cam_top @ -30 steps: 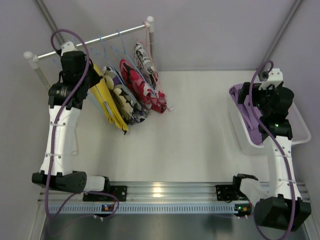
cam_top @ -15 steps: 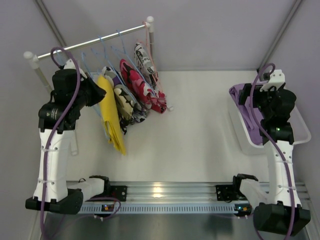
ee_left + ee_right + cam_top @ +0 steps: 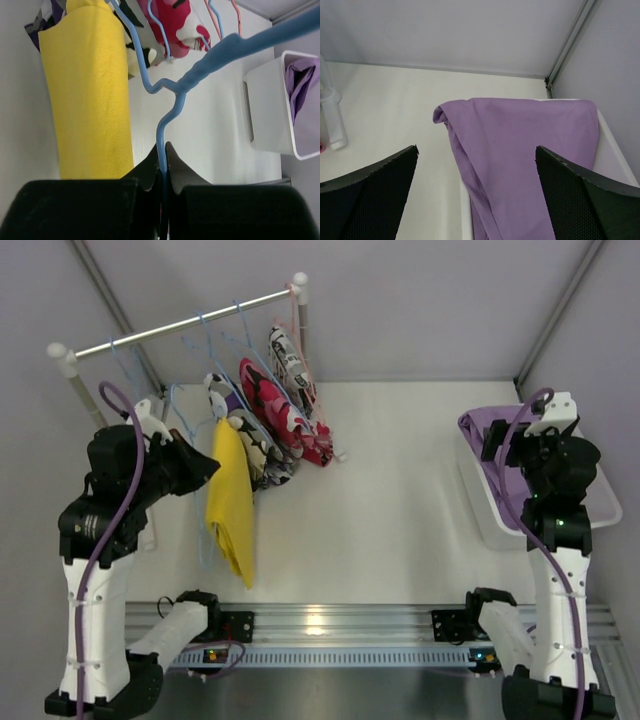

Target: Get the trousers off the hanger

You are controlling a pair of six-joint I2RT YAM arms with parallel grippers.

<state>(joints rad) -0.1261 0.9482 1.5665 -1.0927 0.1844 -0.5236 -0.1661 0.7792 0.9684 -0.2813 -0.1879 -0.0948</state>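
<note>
My left gripper [image 3: 162, 148] [image 3: 207, 467] is shut on the wire of a blue hanger [image 3: 172, 102]. The yellow trousers [image 3: 87, 90] [image 3: 232, 502] hang from that hanger, in front of the rail [image 3: 180, 326]. Other print trousers, black-and-white [image 3: 252, 445] and pink-red [image 3: 280, 412], stay on hangers at the rail. The lilac trousers [image 3: 520, 150] [image 3: 488, 462] lie draped over the rim of a white bin [image 3: 603, 495] at the right. Above them my right gripper [image 3: 476, 148] [image 3: 498, 440] stands open with nothing between its fingers.
The rail stands on two white posts [image 3: 301, 315] at the back left. Grey walls close off the back and both sides. The white bin [image 3: 265, 110] shows at the right of the left wrist view, with the lilac cloth [image 3: 300, 82] inside.
My left arm has drawn back toward the near edge, carrying the blue hanger and yellow trousers away from the rail. My right arm has shifted slightly right and toward the near edge over the bin.
</note>
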